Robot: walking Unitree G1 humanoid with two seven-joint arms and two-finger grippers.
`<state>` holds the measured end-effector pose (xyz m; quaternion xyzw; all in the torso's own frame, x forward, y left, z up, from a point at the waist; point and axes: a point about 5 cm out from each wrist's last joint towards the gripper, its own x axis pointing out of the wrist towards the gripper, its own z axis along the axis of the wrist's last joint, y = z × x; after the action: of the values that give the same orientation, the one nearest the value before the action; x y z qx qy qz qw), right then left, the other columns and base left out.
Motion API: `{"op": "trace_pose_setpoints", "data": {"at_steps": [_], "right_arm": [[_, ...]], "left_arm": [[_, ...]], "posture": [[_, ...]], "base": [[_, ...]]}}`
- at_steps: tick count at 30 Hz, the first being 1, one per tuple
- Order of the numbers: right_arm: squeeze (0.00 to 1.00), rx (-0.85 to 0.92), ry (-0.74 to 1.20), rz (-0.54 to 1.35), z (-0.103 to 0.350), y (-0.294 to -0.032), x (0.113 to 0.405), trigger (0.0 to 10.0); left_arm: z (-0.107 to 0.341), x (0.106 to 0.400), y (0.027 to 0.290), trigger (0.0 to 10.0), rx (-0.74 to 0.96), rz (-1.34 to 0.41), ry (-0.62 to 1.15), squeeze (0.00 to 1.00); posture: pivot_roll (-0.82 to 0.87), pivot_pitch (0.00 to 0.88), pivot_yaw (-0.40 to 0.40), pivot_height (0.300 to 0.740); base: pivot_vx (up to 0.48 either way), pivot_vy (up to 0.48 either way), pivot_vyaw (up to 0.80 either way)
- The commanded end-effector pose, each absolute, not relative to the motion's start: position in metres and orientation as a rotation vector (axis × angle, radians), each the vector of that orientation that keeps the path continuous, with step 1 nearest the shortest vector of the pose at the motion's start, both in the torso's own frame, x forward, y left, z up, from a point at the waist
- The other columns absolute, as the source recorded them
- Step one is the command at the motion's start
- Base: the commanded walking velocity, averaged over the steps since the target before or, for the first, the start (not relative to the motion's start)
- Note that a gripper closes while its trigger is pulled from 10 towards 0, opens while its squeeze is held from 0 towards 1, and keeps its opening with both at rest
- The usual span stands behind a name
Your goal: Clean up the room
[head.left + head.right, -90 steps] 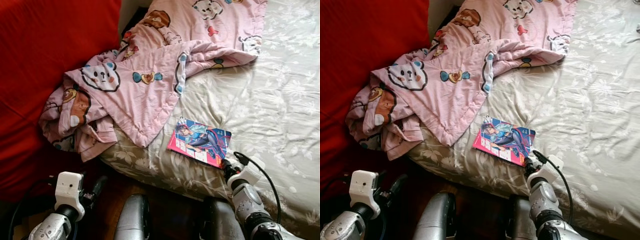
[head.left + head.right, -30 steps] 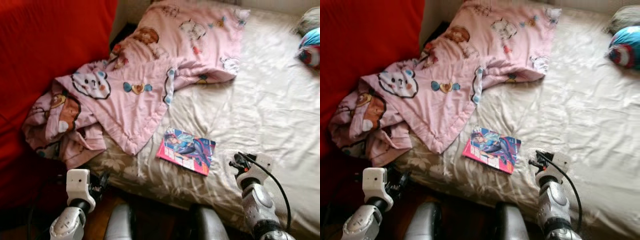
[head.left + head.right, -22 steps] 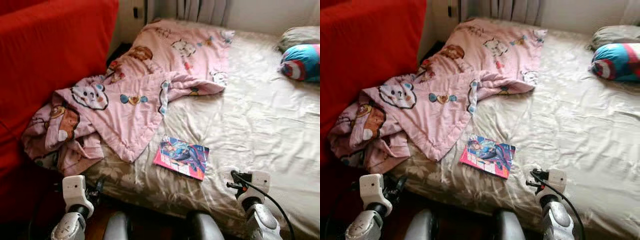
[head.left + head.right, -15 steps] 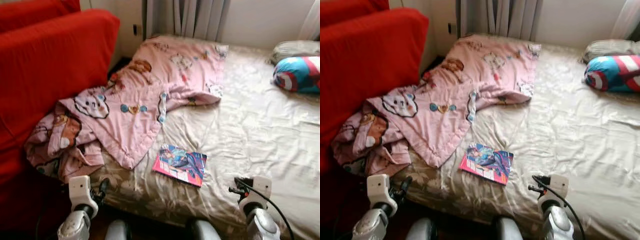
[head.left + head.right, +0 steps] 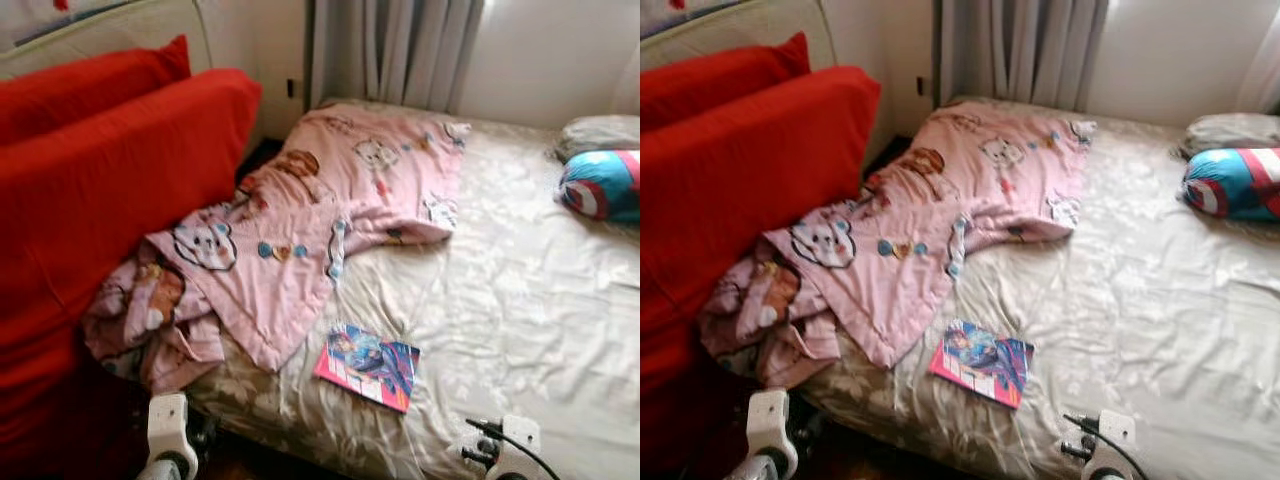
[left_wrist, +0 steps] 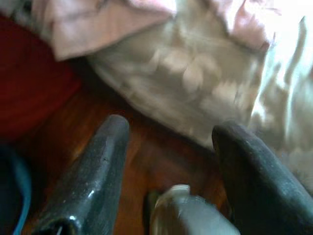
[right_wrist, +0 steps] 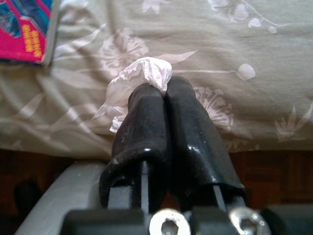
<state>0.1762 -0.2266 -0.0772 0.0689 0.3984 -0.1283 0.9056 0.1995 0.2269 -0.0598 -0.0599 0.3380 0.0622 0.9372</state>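
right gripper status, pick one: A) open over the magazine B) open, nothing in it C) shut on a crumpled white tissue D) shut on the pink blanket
C. In the right wrist view the right gripper has its two black fingers pressed together with a crumpled white tissue pinched at the tips, above the floral bedsheet; the magazine lies off to the side, untouched.
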Motion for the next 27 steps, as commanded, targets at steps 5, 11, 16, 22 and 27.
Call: {"op": "trace_pose_setpoints", "data": {"at_steps": [5, 11, 16, 22, 27], "right_arm": [[0.00, 0.125, 0.868, -0.225, -0.081, -0.219, 0.173, 10.0], [0.00, 0.112, 0.874, -0.117, -0.080, -0.207, 0.180, 10.0], [0.00, 0.099, 0.901, -0.110, -0.083, -0.204, 0.176, 10.0], [0.00, 0.075, 0.941, -0.118, -0.089, -0.210, 0.162, 10.0], [0.00, 0.080, 0.965, -0.126, -0.092, -0.210, 0.155, 10.0]], "left_arm": [[-0.072, 0.183, 0.226, 10.0, -0.111, 0.142, 0.792, 0.00], [-0.074, 0.184, 0.220, 10.0, -0.123, 0.140, 0.794, 0.00], [-0.074, 0.184, 0.219, 10.0, -0.125, 0.140, 0.793, 0.00], [-0.073, 0.183, 0.223, 10.0, -0.127, 0.159, 0.790, 0.00], [-0.075, 0.181, 0.223, 10.0, -0.124, 0.160, 0.802, 0.00]], "posture": [[0.07, 0.000, -0.050, 0.740], [0.08, 0.000, -0.057, 0.740], [0.08, 0.000, -0.059, 0.740], [0.09, 0.000, -0.063, 0.740], [0.08, 0.000, -0.057, 0.740]], "base": [[0.000, 0.000, 0.00], [0.000, 0.000, 0.00], [0.000, 0.000, 0.00], [0.000, 0.000, 0.13], [0.000, 0.000, 0.80]]}}
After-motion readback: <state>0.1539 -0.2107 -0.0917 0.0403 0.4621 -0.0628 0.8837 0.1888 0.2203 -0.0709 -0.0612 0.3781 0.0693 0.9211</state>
